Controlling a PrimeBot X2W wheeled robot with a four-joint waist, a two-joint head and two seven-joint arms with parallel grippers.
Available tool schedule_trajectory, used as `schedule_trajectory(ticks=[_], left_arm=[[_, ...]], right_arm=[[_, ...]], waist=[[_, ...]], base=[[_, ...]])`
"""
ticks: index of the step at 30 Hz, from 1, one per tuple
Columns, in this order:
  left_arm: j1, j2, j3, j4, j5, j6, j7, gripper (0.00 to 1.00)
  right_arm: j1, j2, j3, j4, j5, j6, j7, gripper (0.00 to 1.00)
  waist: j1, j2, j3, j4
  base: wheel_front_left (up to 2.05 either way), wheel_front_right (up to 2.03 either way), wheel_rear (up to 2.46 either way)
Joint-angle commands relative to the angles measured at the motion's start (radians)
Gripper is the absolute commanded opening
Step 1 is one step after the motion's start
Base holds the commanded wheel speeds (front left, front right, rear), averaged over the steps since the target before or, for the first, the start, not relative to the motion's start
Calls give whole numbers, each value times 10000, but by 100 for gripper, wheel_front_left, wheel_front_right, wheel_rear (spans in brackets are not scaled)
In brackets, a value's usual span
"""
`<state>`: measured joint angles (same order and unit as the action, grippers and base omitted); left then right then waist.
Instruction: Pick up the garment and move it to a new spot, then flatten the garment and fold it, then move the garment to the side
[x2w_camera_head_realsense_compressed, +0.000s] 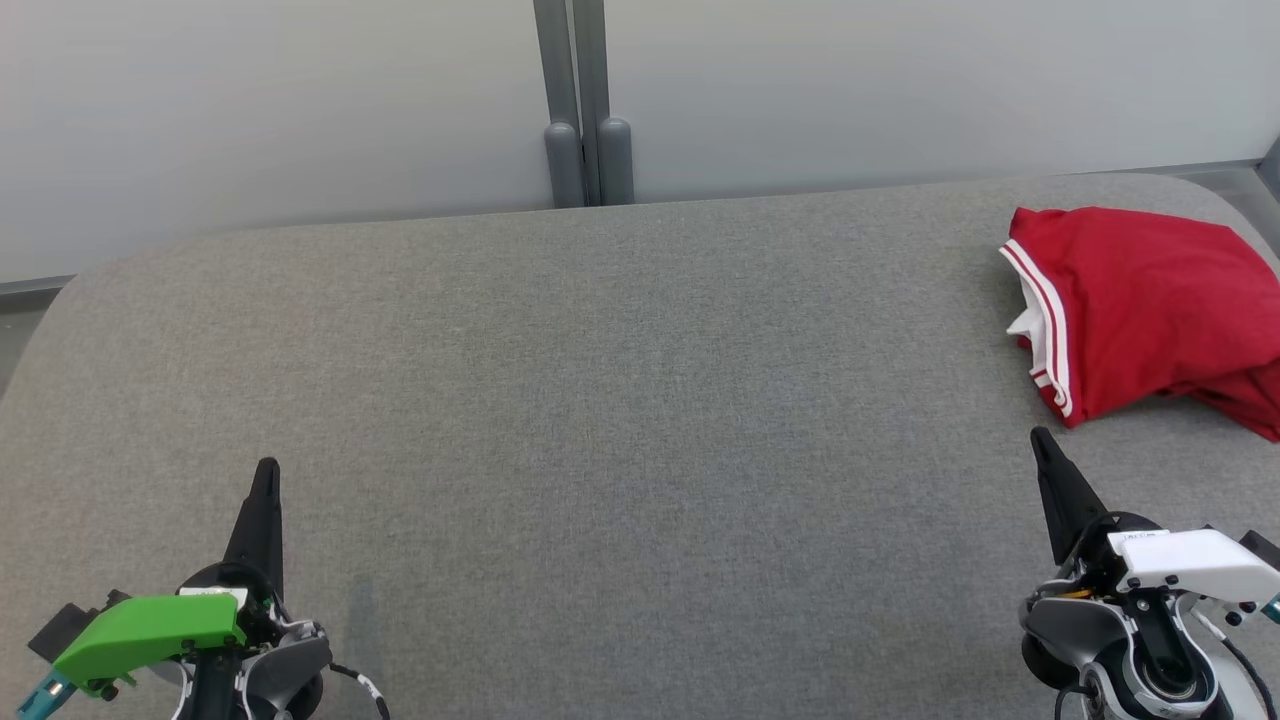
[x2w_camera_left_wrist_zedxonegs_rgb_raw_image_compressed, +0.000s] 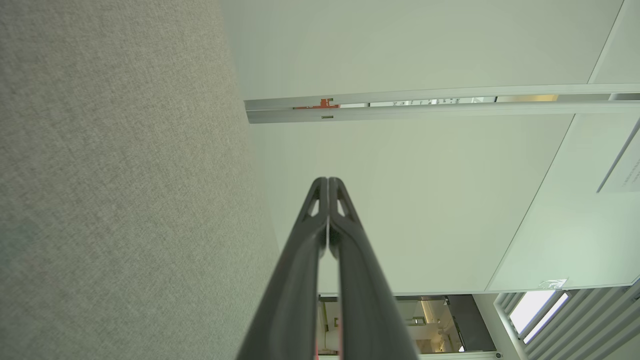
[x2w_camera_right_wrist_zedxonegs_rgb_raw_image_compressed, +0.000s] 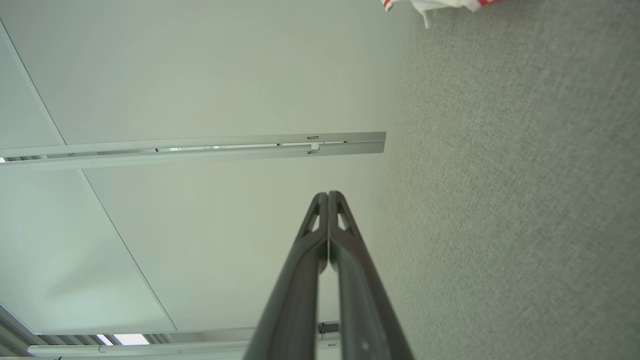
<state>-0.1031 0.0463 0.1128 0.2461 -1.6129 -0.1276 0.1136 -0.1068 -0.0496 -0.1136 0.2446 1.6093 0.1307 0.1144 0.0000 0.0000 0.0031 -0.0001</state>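
The grey bench (x2w_camera_head_realsense_compressed: 600, 400) is spanning the whole work area in the head view. The red garment (x2w_camera_head_realsense_compressed: 1140, 300) is lying at the bench's far right side as a compact, loosely layered bundle, its white-striped hem facing the centre and one flap trailing toward the right edge. The left hand (x2w_camera_head_realsense_compressed: 266, 470) and right hand (x2w_camera_head_realsense_compressed: 1040, 435) are hovering at the near corners, both clenched on nothing and fingers pointing away from the robot. The right hand is sitting near the garment but apart from it. This layout is fitting two stages: a bundled garment waiting to be picked up, or a folded garment already moved to the side. The layering is looking too rough to settle which, so no specific next move is being indicated.
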Motion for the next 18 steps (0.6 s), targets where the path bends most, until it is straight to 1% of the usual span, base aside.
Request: schedule_trajectory(ticks=[1,18], left_arm=[[-131,72,26,-15,-7,-64,39,0],[-130,72,26,-16,-7,-64,39,0]], right_arm=[[-54,-12,-17,16,65,2,33,0],[-54,-12,-15,16,67,2,32,0]], waist=[[0,0,0,1],[0,0,0,1]], base=[[0,0,0],[0,0,0]])
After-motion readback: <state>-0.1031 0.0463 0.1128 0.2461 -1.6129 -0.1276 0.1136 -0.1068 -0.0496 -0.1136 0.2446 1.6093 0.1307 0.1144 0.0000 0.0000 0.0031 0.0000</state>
